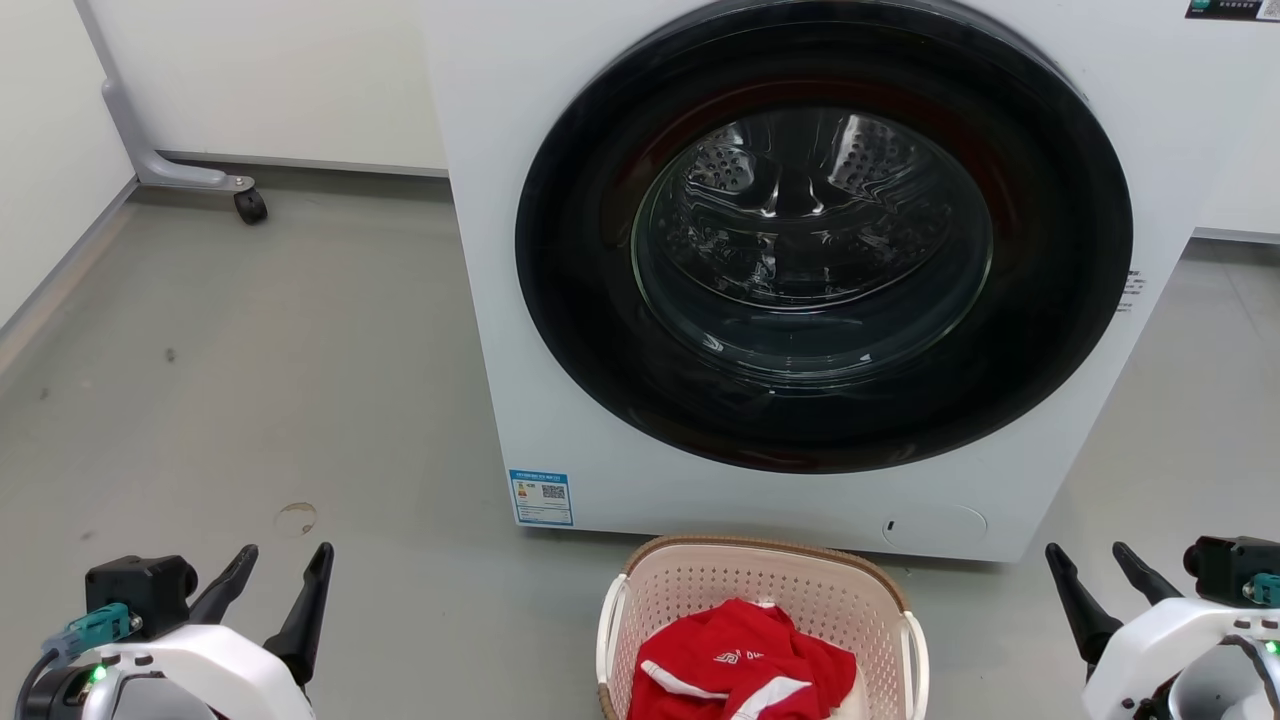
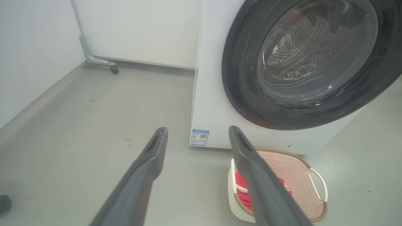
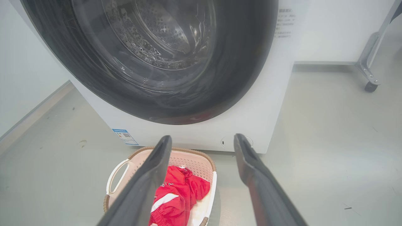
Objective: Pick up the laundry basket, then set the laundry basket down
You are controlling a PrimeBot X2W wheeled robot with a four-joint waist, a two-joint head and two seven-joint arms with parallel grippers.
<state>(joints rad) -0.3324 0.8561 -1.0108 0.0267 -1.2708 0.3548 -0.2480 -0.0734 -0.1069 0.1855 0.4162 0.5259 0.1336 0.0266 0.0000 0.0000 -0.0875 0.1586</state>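
Observation:
The laundry basket (image 1: 700, 585), pale pinkish-cream with a brown woven-look rim and white side handles, stands on the floor just in front of the washer, at the bottom centre of the head view. A red garment with white stripes (image 1: 740, 665) lies inside it. My left gripper (image 1: 285, 555) is open at the lower left, well to the left of the basket and clear of it. My right gripper (image 1: 1090, 555) is open at the lower right, also apart from it. The basket (image 2: 292, 169) appears beside my left fingers, and the basket (image 3: 194, 160) lies behind my right fingers.
A white front-loading washer (image 1: 800, 260) with a large dark round door stands directly behind the basket. A grey caster frame (image 1: 190, 175) sits by the back wall at the left, and another caster leg (image 3: 370, 72) at the right. Grey floor spreads on both sides.

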